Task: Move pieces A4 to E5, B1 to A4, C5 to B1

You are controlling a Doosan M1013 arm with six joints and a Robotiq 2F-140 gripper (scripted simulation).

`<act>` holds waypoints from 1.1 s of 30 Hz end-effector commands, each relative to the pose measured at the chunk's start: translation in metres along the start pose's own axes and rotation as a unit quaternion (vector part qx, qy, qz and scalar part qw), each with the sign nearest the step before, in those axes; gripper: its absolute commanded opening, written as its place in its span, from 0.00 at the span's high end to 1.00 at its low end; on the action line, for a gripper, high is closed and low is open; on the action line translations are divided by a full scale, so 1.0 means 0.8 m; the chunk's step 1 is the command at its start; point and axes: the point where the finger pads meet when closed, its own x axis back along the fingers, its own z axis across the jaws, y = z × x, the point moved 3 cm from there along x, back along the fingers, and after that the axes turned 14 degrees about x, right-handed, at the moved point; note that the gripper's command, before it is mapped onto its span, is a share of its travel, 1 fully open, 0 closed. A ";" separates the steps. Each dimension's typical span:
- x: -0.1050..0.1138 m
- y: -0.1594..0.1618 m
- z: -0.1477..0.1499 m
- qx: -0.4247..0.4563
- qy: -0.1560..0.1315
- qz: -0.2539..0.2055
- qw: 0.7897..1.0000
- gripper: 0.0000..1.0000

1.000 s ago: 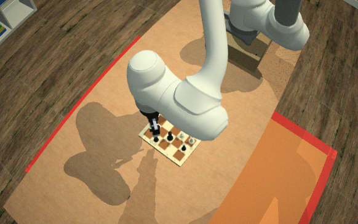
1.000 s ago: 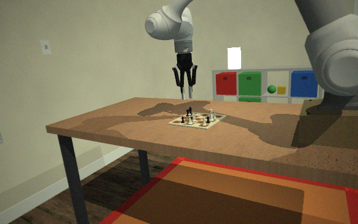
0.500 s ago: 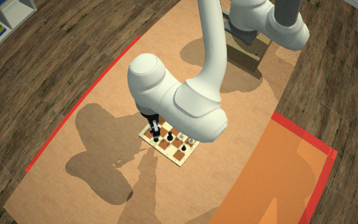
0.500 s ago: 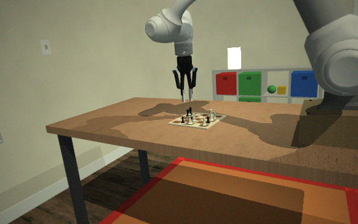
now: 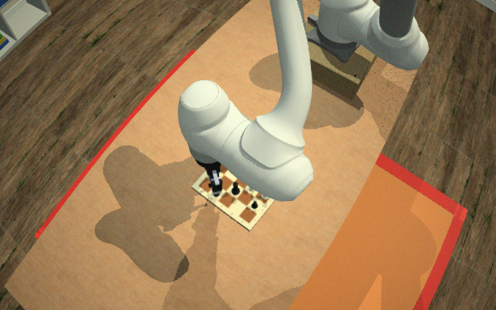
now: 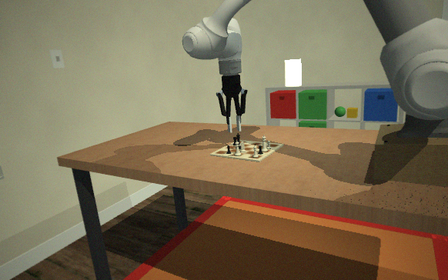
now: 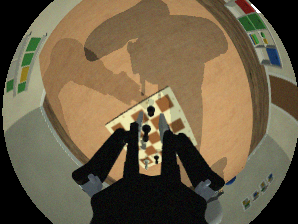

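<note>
A small chessboard lies on the wooden table, and it also shows in the side view and the wrist view. Several black and white pieces stand upright on it, among them a black piece near the middle and another toward the near edge. My gripper hangs straight down, low above the board's far left part, over a tall black piece. Its fingers are drawn in narrow but stand apart, with nothing between them. The arm hides part of the board in the overhead view.
The robot base stands on a block at the table's far end. A shelf with coloured bins stands against the wall behind the table. A red-edged orange zone lies beside the table.
</note>
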 end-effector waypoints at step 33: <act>-0.022 0.000 0.000 0.000 0.000 0.000 1.000 0.78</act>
